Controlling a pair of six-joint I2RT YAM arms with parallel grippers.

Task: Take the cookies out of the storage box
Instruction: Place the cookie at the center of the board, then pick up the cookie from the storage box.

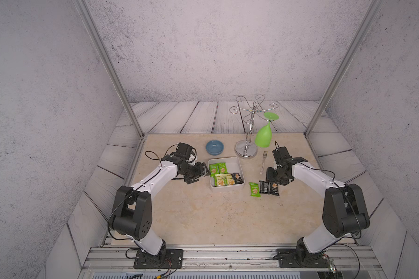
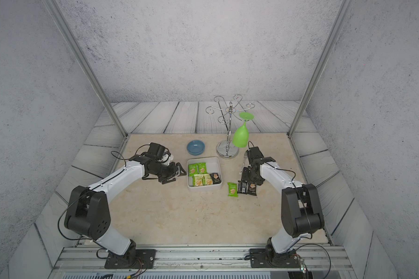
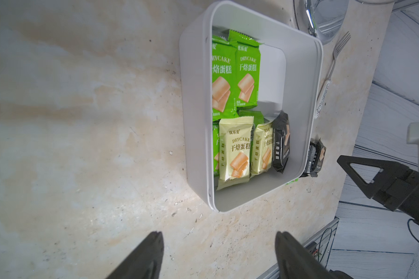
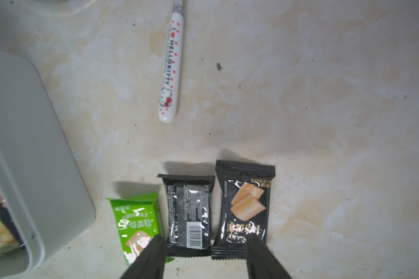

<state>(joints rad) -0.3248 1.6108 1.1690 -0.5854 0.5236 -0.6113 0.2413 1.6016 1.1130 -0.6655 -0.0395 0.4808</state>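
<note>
Beige marbled tabletop point(image 1: 203, 217), grey walls. I see shallow white rounded plastic storage box point(image 1: 238, 162) mid-table, long axis running away from arm bases. Green, cream and black cookie packets point(image 1: 221, 180) inside lie lengthwise along it. Three more out on table right of box, side by side, same heading: green packet point(image 4: 136, 222), black packet barcode-up point(image 4: 189, 212), black packet picture-up point(image 4: 246, 207). Left gripper point(image 3: 219, 244) spread, empty, just beside box. Right gripper point(image 4: 205, 246) jaws apart over black pair, gripping nothing. Barcode clear only in right wrist view.

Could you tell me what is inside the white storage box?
Green packets, cream packets and one black packet lie inside the storage box; they overlap, so any beneath are hidden.
</note>
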